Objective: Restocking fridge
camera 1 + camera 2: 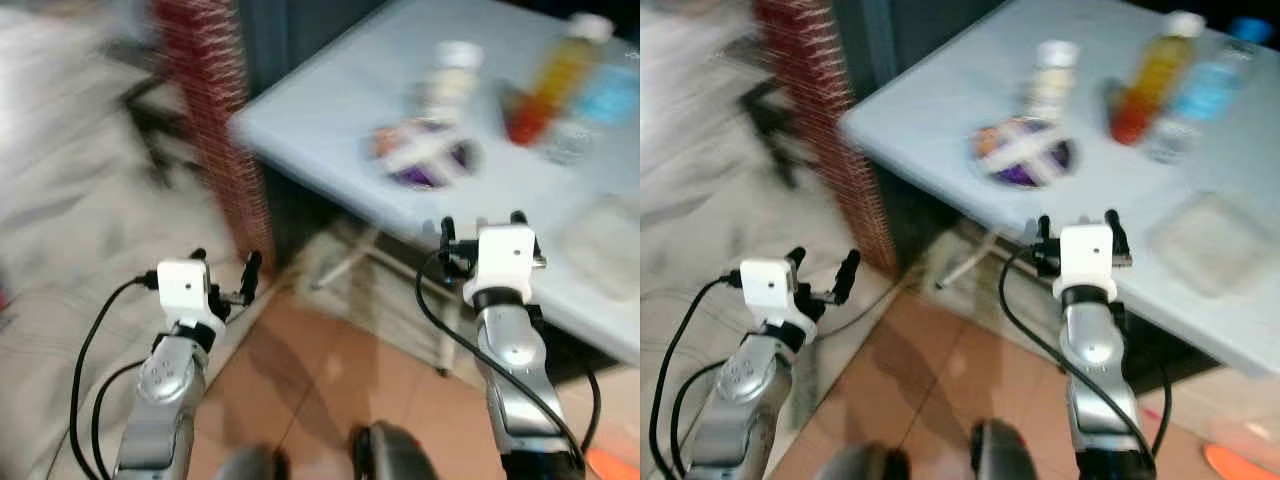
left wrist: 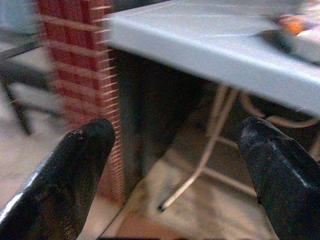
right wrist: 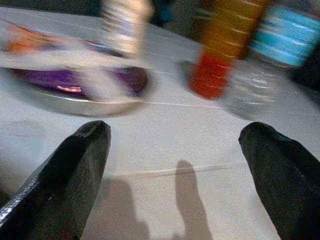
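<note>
We view a blurred scene from above: a light blue folding table (image 1: 330, 120) occupies the field from 12 to 3 o'clock. On it, at about 1 o'clock from the right gripper (image 1: 481, 229), stand the items to be stocked: an orange-and-red juice bottle (image 1: 548, 88), a clear water bottle with a blue label (image 1: 592, 110) just beside it, and a pale, white-capped bottle (image 1: 449, 82) at 12 o'clock. A round dish holding purple and orange packets (image 1: 422, 152) lies nearest the gripper, at roughly 11 o'clock from it. A clear, flat plastic container (image 1: 1212, 240) rests at 3 o'clock.

The right gripper is raised over the table's near edge, its two black fingers (image 3: 70, 180) spread wide and holding nothing; in the right wrist view the dish and bottles lie beyond the fingertips, apart from them. The right arm rises upright from the lower frame, a black cable looping beside it.

The left gripper (image 1: 224, 270) sits lower, at 8 o'clock, off the table and above the floor, its fingers (image 2: 65, 185) likewise parted and empty. Ahead of it stand a red brick pillar (image 1: 212, 120) and the table's metal legs (image 2: 200, 165). Terracotta floor tiles (image 1: 330, 390) lie below, with pale flooring (image 1: 70, 220) at 9 o'clock.
</note>
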You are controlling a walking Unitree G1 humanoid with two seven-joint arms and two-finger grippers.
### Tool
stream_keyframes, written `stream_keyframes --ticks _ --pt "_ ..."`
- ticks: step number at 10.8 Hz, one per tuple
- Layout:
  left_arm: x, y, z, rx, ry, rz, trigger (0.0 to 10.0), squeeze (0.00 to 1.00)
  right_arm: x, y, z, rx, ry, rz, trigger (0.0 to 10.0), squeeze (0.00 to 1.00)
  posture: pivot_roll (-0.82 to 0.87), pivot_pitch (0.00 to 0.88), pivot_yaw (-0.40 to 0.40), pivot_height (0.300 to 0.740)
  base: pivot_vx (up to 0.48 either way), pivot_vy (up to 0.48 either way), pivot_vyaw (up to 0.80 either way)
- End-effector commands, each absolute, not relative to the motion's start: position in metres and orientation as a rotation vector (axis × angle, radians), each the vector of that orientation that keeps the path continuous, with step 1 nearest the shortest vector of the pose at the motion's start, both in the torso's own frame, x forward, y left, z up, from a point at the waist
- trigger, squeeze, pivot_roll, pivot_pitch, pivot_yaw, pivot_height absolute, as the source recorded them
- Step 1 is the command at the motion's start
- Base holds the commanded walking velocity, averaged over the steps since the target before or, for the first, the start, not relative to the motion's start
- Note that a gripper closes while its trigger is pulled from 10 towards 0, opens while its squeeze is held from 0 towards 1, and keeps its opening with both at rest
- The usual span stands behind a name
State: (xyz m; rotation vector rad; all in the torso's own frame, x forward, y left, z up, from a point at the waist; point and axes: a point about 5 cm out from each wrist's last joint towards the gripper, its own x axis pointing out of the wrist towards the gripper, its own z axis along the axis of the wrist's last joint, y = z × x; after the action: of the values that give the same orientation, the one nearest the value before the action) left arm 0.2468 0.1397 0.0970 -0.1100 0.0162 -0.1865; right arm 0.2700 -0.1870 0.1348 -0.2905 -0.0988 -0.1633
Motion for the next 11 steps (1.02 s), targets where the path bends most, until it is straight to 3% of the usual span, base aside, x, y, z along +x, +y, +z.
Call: stream_keyframes --ticks 1,4,8,11 --pt "0.246 0.137 0.099 -0.105 0.008 -0.205 10.0 0.0 0.271 -0.188 0.136 -0.289 -0.103 -0.175 10.0 0.0 -0.01 0.136 0.031 0.74 0.405 0.0 -0.43" --pt "0.25 0.138 0.099 -0.119 0.006 -0.183 10.0 0.0 0.275 -0.191 0.138 -0.275 -0.104 -0.187 10.0 0.0 -0.01 0.138 0.027 0.74 0.398 0.182 0.0" --pt "0.249 0.14 0.099 -0.104 0.009 -0.185 10.0 0.0 0.283 -0.192 0.139 -0.229 -0.105 -0.162 10.0 0.0 -0.01 0.145 0.032 0.74 0.0 0.0 0.0" --pt "0.248 0.138 0.098 -0.107 0.022 -0.195 10.0 0.0 0.29 -0.192 0.144 -0.222 -0.13 -0.122 10.0 0.0 0.0 0.152 0.036 0.74 0.0 0.405 0.0"
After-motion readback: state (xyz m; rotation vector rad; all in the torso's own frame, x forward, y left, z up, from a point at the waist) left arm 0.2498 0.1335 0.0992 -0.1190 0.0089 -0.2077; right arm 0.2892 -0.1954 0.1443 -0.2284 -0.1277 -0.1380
